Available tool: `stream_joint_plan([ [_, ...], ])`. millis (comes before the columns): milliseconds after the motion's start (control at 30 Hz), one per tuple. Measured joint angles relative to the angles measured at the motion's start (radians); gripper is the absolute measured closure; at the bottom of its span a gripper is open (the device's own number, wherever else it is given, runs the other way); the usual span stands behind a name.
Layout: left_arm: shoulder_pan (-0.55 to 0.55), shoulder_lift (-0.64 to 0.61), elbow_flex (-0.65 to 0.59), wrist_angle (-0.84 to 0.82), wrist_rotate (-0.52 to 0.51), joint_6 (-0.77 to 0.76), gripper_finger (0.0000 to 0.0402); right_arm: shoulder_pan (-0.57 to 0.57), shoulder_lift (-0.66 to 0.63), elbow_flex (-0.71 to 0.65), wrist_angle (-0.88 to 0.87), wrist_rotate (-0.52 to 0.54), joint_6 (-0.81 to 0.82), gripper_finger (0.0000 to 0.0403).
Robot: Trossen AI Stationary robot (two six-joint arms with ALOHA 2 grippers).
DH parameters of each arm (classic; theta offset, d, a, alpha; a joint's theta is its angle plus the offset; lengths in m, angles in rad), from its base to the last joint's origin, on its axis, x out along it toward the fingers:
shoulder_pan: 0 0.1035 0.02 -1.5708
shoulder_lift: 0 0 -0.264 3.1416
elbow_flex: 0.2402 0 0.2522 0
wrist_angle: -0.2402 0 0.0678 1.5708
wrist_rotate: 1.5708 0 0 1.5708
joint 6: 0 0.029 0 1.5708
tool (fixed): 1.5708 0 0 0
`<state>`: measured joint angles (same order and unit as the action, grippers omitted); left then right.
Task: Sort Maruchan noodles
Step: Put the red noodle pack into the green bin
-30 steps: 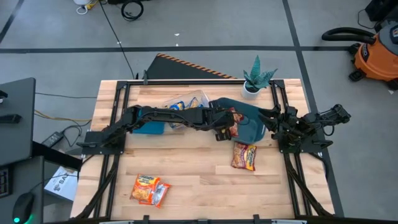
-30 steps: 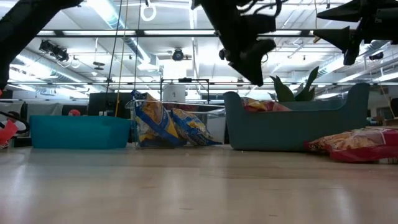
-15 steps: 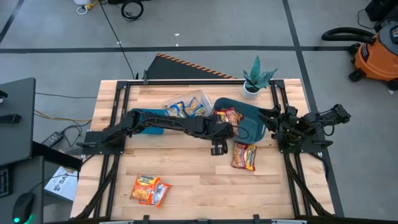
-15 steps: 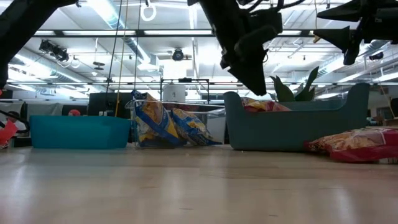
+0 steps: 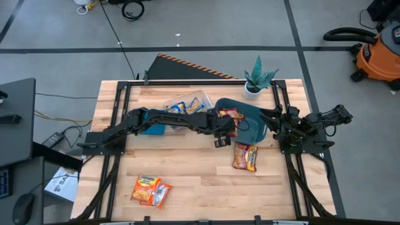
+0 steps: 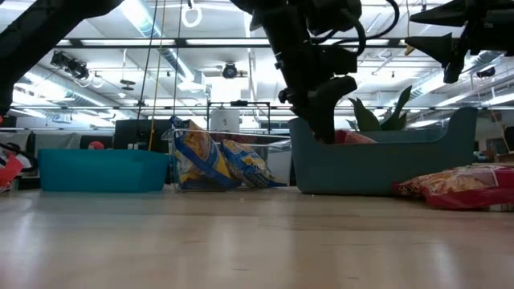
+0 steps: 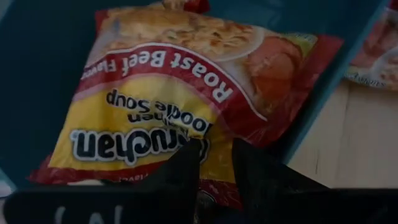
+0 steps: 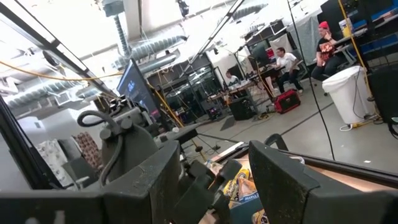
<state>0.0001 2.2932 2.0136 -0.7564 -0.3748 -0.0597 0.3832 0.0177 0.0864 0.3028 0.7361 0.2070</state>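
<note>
A red-and-yellow noodle packet [image 7: 161, 93] lies flat inside the dark teal bin [image 5: 251, 128], and shows in the high view as the packet [image 5: 230, 115]. My left gripper [image 7: 216, 155] is part open and hangs over that packet's near edge, at the bin's near-left corner [image 5: 220, 137]. In the low view the left gripper [image 6: 321, 128] stands in front of the bin wall [image 6: 385, 168]. A second red packet [image 5: 245, 156] lies flat on the table in front of the bin. Two orange packets [image 5: 150, 189] lie near the front edge. My right gripper [image 8: 214, 177] waits open at the table's right side. My left gripper points slanting down over the near edge [image 7: 214, 186] of the red-and-yellow packet in the bin. Its own fingers [image 7: 186, 165] cover that spot, so I cannot tell whether they touch the packet.
A clear tray [image 5: 187, 103] of blue-and-yellow packets [image 6: 213, 160] stands left of the teal bin. A lighter blue bin [image 5: 153, 129] sits under the left arm. A potted plant [image 5: 257, 80] stands at the far right. Bare wood lies between the orange packets and the bins.
My left gripper swung out from the teal bin toward the near edge, then came back toward the bin and dropped to rim height. The packets on the table stayed where they were.
</note>
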Motion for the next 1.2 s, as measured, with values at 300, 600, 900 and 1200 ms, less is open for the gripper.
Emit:
stream_joint_plan([
  [300,0.02,-0.001,0.001,-0.037,0.046,-0.064,0.0299,0.0,0.0,0.0,0.003,0.002,0.0,0.0204],
  [600,0.021,-0.014,0.02,-0.091,0.097,-0.066,0.0299,0.0,0.0,0.0,0.002,0.002,0.0,0.0204],
  [900,-0.017,-0.018,0.123,-0.072,0.099,0.025,0.0299,0.0,0.0,0.0,0.002,0.002,0.0,0.0204],
  [1200,-0.133,0.004,0.02,0.145,0.347,0.156,0.0299,0.0,0.0,0.0,0.003,0.002,0.0,0.0204],
])
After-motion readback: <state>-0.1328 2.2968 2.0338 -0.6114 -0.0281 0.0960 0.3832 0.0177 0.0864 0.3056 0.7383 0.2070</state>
